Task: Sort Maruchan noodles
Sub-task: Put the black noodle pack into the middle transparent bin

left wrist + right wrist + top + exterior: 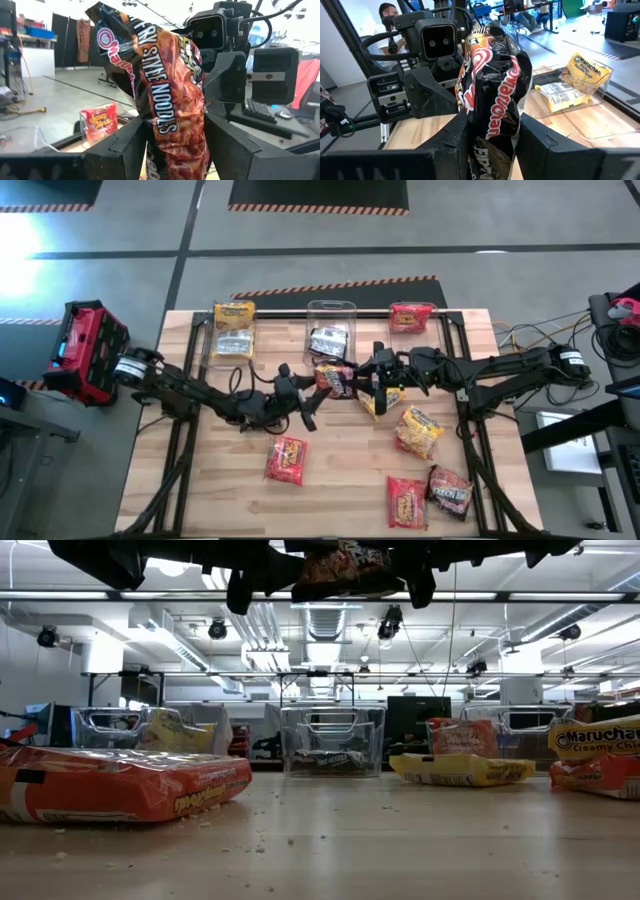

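Observation:
A dark brown packet of Maruchan noodles [335, 380] hangs in the air over the table's middle, between my two grippers. My left gripper [312, 392] reaches it from the table's left and my right gripper [368, 376] from the right. Both are shut on it. In the low view the packet [345, 568] shows high above the tabletop. Loose packets lie flat on the wood: a red one [287, 459], a yellow one [418, 430], another red one [406, 502] and a dark one [450, 490]. My left gripper [175, 147] has the packet's crumpled left end [172, 150] between its two fingers, which come level from the table's left. The packet stands up past the fingers, clear of the table. My right gripper [492, 145] pinches the packet's opposite, right end [490, 135] between its two fingers, level from the table's right. The wrapper bunches and creases between them and rises beyond the fingers, lifted clear.
Three clear bins stand along the far edge: the left one [234, 310] holds yellow packets, the middle one [331, 310] a dark packet, the right one [412, 308] a red packet. A yellow packet [378, 402] lies below my right gripper. Crumbs dot the near tabletop.

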Controlling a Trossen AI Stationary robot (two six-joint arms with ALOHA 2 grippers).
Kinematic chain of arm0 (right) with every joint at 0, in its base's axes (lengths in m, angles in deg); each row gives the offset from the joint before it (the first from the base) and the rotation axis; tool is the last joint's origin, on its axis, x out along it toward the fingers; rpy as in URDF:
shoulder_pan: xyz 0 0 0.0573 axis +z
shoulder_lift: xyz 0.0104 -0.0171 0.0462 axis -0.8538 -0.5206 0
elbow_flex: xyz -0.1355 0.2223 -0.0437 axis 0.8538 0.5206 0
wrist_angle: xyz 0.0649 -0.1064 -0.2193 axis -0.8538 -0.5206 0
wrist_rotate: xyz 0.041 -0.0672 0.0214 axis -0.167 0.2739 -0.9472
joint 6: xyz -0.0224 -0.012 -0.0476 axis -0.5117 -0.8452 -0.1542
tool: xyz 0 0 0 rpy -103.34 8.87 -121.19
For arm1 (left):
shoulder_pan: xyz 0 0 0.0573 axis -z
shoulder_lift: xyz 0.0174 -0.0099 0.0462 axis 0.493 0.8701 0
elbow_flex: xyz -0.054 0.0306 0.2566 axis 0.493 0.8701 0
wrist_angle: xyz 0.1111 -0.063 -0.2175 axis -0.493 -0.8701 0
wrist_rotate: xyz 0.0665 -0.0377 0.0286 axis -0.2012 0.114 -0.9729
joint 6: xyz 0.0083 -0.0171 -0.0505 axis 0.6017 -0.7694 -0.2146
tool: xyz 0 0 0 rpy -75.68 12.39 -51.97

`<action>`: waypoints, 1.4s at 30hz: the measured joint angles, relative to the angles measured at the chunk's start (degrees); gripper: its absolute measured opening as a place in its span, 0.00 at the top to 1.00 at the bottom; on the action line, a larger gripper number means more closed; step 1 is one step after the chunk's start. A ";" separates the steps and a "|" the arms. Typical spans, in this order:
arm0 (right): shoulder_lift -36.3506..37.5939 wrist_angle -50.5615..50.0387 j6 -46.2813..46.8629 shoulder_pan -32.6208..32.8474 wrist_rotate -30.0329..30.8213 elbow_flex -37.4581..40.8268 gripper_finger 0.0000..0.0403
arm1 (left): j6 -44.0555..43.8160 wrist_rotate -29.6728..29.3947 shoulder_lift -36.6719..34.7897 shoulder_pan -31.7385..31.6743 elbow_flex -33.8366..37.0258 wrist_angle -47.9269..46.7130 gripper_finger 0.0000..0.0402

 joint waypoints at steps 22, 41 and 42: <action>1.80 -5.23 0.46 -0.59 -0.79 0.08 0.73 | -1.30 -3.82 -6.25 -0.02 -0.11 -20.87 0.56; 2.93 -10.41 -7.00 -15.23 1.75 -0.38 0.73 | -8.07 -11.65 -10.95 -0.09 0.11 -35.23 0.56; 2.82 -11.63 -7.35 -16.55 1.73 -0.94 0.73 | -8.38 -11.64 -10.95 -0.09 0.11 -35.23 0.56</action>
